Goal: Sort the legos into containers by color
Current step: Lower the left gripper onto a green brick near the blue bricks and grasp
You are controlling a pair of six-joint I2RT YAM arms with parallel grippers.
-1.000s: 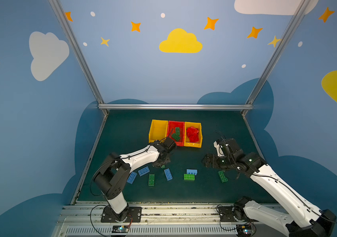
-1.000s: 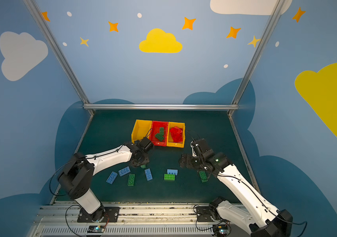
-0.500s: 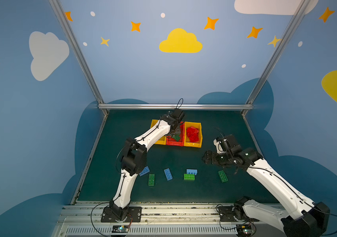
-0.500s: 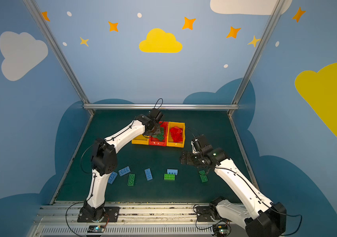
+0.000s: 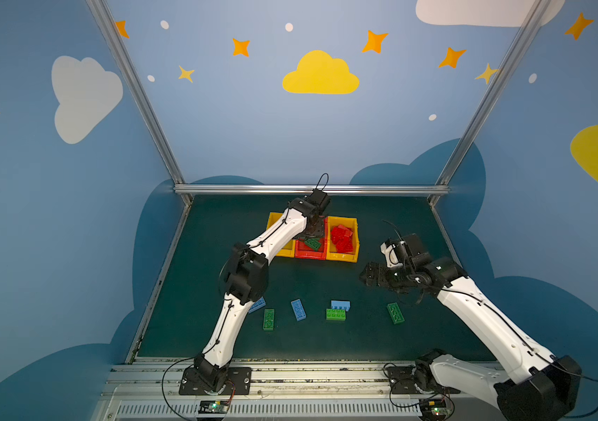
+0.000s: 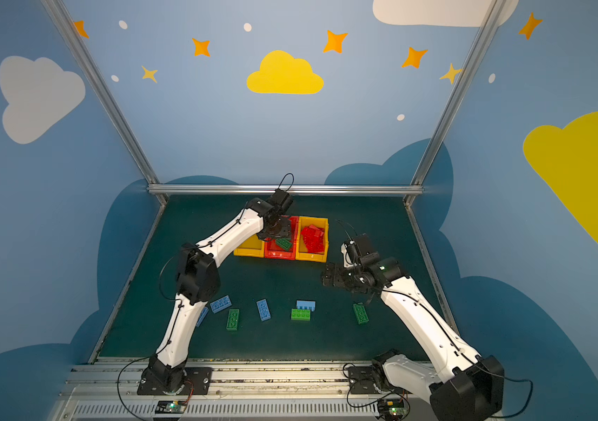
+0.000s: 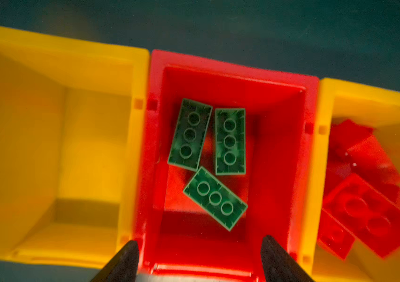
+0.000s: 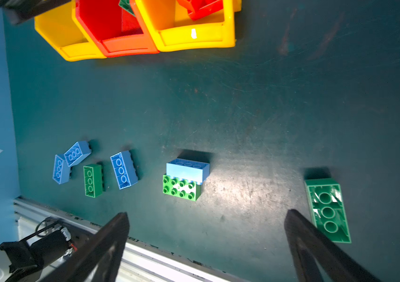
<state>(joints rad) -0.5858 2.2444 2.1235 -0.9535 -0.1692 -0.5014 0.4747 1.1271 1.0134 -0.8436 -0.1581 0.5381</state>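
- Release: left hand point(image 7: 199, 240) with fingers apart and nothing between them; a second ago shut and low before the bins, now poised over the red bin point(image 7: 233, 70), upper centre of the surface in both top views.
- Contents, red bin: three green bricks point(image 7: 214, 197), loose on its floor, undersides up, clear of the hand; delivery judged complete.
- Contents, right yellow bin point(image 5: 341, 257): heap of red bricks point(image 5: 341, 237), as before.
- Contents, left yellow bin point(image 7: 60, 56): no brick seen; presumably kept for blue.
- Reserve: right hand point(image 8: 206, 213), fingers wide, empty, hovering right of centre in both top views, place unchanged; a green brick point(image 8: 327, 210) lies just beside one finger.
- Stock on surface point(image 6: 290, 277), lower band of a top view: three green, four blue bricks point(image 6: 263, 310); one blue touches a green.
- Standing: reds sorted, greens half in, blues unstarted; next, a fetch.
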